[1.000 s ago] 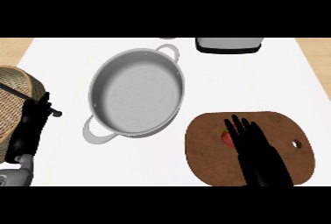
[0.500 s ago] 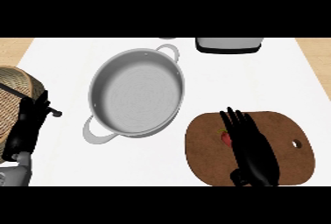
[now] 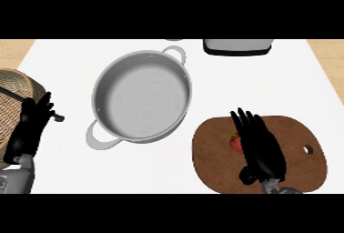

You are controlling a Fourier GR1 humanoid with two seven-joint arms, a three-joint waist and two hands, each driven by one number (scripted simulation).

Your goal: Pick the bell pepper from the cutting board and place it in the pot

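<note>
A small red bell pepper (image 3: 235, 142) lies on the brown round cutting board (image 3: 302, 164) at the lower right. My right hand (image 3: 262, 150) lies over the board with straight fingers pointing away, its left edge covering part of the pepper. The rest shows beside the fingers. The silver two-handled pot (image 3: 141, 96) stands left of the board, with nothing inside. At the left edge my left hand (image 3: 30, 129) rests open, fingers up.
A woven basket (image 3: 13, 88) sits at the far left behind my left hand. A dark-based white appliance (image 3: 238, 46) stands at the counter's back edge. Wooden floor shows past both sides of the white counter.
My right hand has moved slightly farther along the board, and its wrist now shows. The pepper, pot and left hand stay where they were.
</note>
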